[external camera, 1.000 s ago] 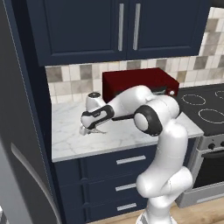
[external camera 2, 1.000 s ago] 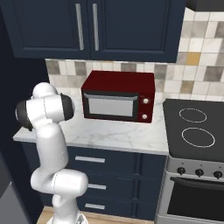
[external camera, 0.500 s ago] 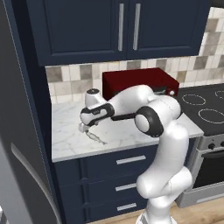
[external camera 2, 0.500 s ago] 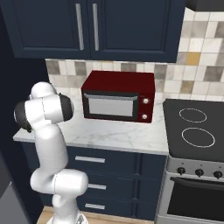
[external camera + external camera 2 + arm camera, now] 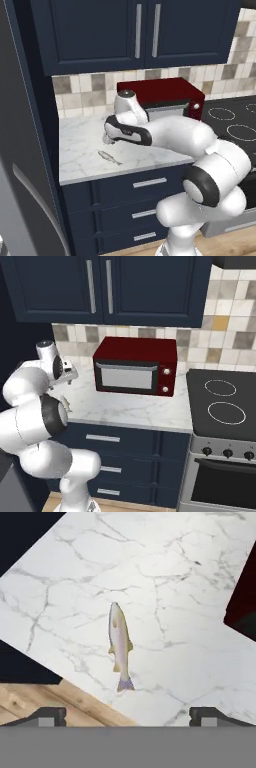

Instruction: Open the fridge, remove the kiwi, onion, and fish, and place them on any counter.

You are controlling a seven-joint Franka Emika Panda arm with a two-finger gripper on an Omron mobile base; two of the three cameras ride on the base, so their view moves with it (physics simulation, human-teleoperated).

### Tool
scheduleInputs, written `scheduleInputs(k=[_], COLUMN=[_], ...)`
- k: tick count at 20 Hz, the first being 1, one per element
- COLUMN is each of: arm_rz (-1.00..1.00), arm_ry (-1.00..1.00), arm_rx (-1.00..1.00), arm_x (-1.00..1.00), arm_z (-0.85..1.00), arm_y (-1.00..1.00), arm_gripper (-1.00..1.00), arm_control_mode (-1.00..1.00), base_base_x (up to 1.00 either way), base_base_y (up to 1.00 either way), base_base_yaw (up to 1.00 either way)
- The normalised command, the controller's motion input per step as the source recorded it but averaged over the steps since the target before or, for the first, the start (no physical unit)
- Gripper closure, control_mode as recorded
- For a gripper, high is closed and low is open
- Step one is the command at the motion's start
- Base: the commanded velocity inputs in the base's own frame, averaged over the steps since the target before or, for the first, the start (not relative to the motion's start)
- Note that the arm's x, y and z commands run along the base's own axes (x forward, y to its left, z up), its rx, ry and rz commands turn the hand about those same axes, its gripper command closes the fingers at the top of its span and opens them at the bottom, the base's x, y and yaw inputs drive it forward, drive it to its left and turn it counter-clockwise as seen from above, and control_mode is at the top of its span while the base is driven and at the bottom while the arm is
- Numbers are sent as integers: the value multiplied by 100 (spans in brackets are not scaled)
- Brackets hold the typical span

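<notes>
Hovering over counter (image 5: 85, 150), we see fish (image 5: 110, 157) lying flat on marble near front edge, left of red microwave (image 5: 136, 366). Gripper (image 5: 107, 140) above it, fingers spread wide, holding nothing; fish sits clear between and beyond fingertips (image 5: 47, 714) in hand view. Our call: release step. To do it well, we lift straight up, no sideways drag, so fish stays off edge.

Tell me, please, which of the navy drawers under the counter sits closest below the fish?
The top drawer, directly beneath the counter edge where the fish lies; the two other drawers sit lower, toward the floor.
</notes>
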Motion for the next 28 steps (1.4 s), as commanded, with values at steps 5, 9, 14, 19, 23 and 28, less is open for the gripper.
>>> scheduleInputs(k=[5, 9, 14, 19, 23, 28], arm_rz=[-10, -18, -22, -11, -7, -6], arm_ry=[-13, -9, -1, 0, 3, 0], arm_rx=[22, 7, 0, 0, 0, 0], arm_x=[-100, -93, -65, -54, -44, -75], arm_z=[80, 78, 75, 59, 52, 43], arm_y=[-92, -60, -44, -51, -35, -31], arm_gripper=[-100, -100, -100, -100, -100, -100], arm_control_mode=[-100, -100, -100, -100, -100, -100], base_base_x=[0, 0, 0, 0, 0, 0], base_base_y=[0, 0, 0, 0, 0, 0], base_base_yaw=[0, 0, 0, 0, 0, 0])
